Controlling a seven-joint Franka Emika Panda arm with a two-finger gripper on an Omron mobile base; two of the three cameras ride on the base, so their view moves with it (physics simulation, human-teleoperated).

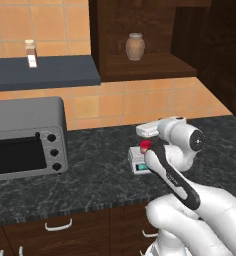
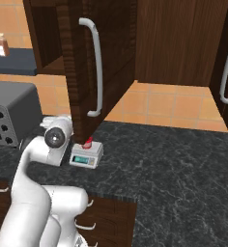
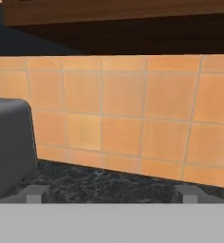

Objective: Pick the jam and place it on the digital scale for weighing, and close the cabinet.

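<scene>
Low in the centre of your left base view, the jam [image 1: 145,146] already sits on the digital scale [image 1: 138,163] for weighing — your gripper [image 3: 111,193] spreads its fingers wide, holding nothing, while the cabinet [image 2: 89,62] door stands open, upper centre.

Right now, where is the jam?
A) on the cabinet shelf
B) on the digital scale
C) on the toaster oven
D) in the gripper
B: the red-lidded jam stands on the digital scale's top plate, while the gripper is open with nothing between its fingertips.
</scene>
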